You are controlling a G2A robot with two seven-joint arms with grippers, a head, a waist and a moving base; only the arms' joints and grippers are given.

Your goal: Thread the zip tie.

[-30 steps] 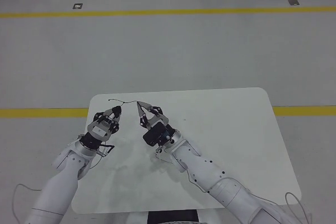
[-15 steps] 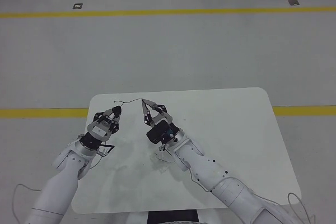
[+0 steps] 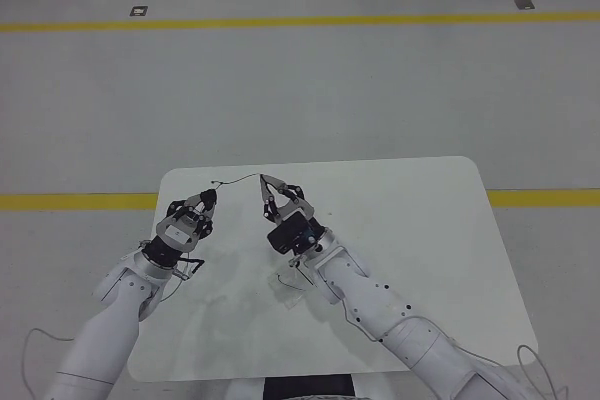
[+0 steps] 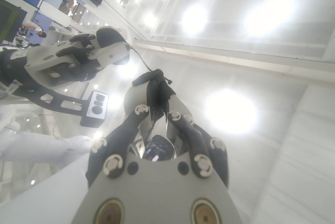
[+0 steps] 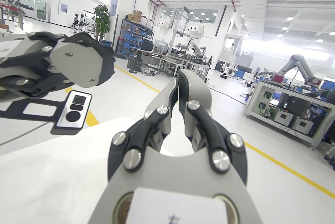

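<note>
1. We are seeing the zip tie [image 3: 238,181] as a thin black string. It is hanging in the air over the far left part of the table, and it is bending a little in the middle.
2. One end of the zip tie is sitting in the right gripper, and it is stretching across the small gap to the left one.
3. Our left gripper [image 4: 157,78] is pinching the small black piece that the tie is threaded through. Its two dark pads are squeezing tight together on that piece, and a tiny black bit is poking out just beside them.
4. Our right gripper [image 5: 179,76] is pinching one end of the tie. Its fingers [image 5: 167,94] are pressing flat against each other with no gap showing. In the left wrist view, the tie is going right in at its tip.
5. The two grippers are staying near each other but they are not touching. Both are pointing away from us, and their tips are leaning in toward one another.
6. Both arms are reaching over the white table [image 3: 410,250], which has round corners. The arms are coming in from the near side.
7. Around the table, the grey floor [image 3: 380,90] is showing two yellow lines [image 3: 60,201]. One is running behind the table and one is running far off along the top.
</note>
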